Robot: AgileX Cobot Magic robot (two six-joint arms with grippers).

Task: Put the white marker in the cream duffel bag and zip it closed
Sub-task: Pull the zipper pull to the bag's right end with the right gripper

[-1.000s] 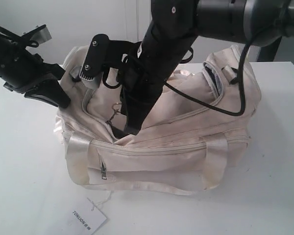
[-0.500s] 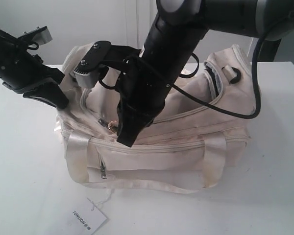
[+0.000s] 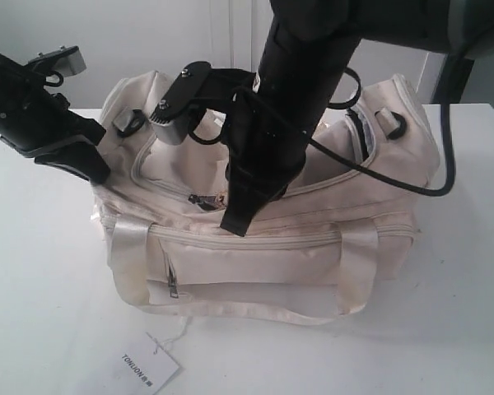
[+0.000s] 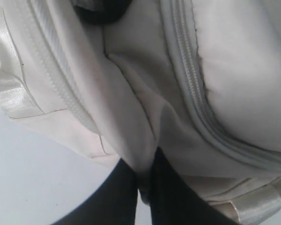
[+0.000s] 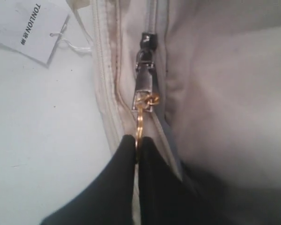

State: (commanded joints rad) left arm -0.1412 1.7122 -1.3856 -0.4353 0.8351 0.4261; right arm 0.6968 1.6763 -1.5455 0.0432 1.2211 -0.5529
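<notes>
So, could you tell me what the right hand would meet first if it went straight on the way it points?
The right hand, pinching the gold ring, points down at the cream duffel bag; it would likely hit that first.
</notes>
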